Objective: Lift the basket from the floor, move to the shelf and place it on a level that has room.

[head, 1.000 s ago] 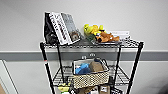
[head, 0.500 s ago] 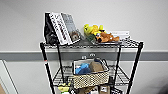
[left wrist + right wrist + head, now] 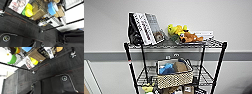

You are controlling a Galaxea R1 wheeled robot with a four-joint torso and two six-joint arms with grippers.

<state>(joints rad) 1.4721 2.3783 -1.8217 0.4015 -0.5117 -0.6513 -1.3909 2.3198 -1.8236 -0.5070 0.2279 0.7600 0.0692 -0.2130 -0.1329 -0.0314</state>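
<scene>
Neither gripper's finger state can be told from the wrist views, which look down on the dark carpet floor (image 3: 22, 27). Farther off, the basket (image 3: 174, 74) sits on the shelf's (image 3: 220, 63) second tier (image 3: 204, 75), below books (image 3: 146, 27) and plush toys (image 3: 184, 33).

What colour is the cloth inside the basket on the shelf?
Blue. The cloth lies in the basket, seen best in the head view.

The small rectangular beige woven basket (image 3: 174, 76) with pale lining stands upright on the second wire-grid tier (image 3: 204, 76) of the tall black metal wire rack (image 3: 220, 63), near its front edge, holding blue cloth (image 3: 166, 68) and a brown packet (image 3: 180, 66).
</scene>
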